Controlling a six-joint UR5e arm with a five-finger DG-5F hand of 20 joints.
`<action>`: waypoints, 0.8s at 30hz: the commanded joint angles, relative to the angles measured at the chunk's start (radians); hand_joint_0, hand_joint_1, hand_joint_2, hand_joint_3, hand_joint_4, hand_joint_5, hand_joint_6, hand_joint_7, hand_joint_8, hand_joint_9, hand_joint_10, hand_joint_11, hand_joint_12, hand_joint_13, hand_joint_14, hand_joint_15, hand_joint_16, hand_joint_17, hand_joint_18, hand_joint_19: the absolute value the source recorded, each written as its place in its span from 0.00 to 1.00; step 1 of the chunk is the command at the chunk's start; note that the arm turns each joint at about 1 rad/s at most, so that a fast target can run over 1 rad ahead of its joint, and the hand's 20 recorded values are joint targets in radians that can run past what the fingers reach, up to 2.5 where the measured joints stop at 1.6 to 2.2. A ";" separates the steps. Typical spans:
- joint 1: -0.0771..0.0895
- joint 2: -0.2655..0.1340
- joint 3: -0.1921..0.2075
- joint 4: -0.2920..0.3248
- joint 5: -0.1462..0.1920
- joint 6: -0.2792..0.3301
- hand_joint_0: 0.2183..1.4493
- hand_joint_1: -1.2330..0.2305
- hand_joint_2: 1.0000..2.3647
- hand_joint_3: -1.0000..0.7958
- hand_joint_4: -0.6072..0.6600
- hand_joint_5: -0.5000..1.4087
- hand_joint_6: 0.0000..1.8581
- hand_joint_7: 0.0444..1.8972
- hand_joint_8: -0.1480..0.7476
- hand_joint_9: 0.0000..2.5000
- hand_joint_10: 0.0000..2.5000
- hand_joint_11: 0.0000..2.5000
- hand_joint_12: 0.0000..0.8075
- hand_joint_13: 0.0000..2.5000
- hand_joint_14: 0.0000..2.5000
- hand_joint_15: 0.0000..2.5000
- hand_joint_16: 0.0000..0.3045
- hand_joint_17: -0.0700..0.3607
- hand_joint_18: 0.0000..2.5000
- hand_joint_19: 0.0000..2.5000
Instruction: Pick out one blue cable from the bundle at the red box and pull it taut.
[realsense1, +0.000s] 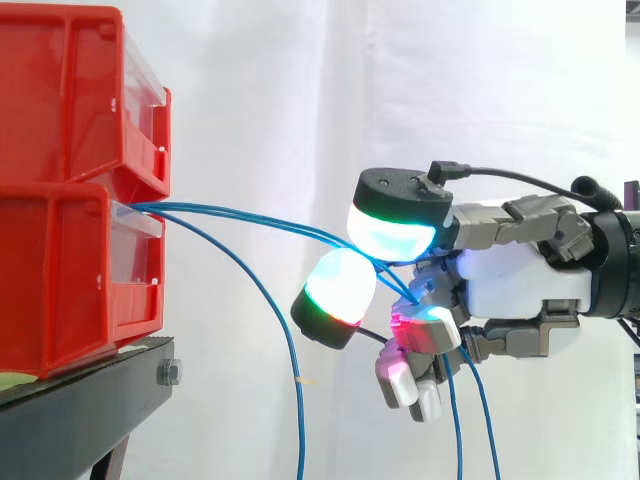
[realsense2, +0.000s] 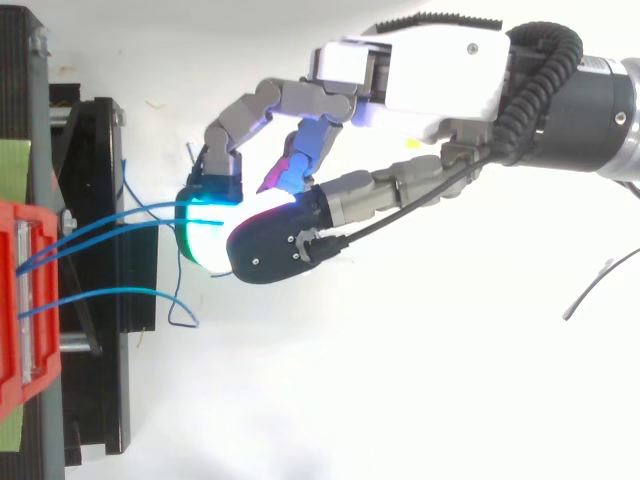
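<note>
Two red bins (realsense1: 70, 190) are stacked on a black stand (realsense1: 90, 385) at the left. Blue cables come out from between the bins. Two of these cables (realsense1: 280, 222) run rightward, slightly sagging, into my hand (realsense1: 510, 280), and their loose ends hang below it (realsense1: 457, 420). My fingers are curled, with the glowing fingertips (realsense1: 340, 285) closed round the two cables. A third blue cable (realsense1: 298, 420) droops from the bins toward the floor, apart from the hand. From above, the hand (realsense2: 430, 70) reaches in from the upper right and the two cables (realsense2: 100, 225) end under its fingertips.
In the top view the third cable (realsense2: 100, 292) loops off the red bin (realsense2: 20, 300) past the edge of the black stand (realsense2: 100, 150). A thin grey wire (realsense2: 590, 290) lies on the white floor at the right. A white curtain hangs behind.
</note>
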 joint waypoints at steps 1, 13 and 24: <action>0.000 -0.001 -0.001 -0.002 0.020 -0.017 0.32 0.38 0.01 0.48 0.62 0.17 0.47 0.44 0.59 0.49 0.01 0.36 0.58 0.41 0.01 0.22 0.22 0.51 0.39 0.27; 0.000 0.001 -0.001 -0.004 0.032 -0.060 0.35 0.33 0.01 0.40 0.60 0.16 0.49 0.43 0.55 0.46 0.01 0.38 0.53 0.39 0.01 0.23 0.19 0.47 0.36 0.27; 0.000 0.001 0.001 0.001 0.031 -0.089 0.39 0.29 0.01 0.33 0.57 0.16 0.50 0.42 0.55 0.46 0.01 0.38 0.52 0.38 0.01 0.22 0.19 0.46 0.36 0.26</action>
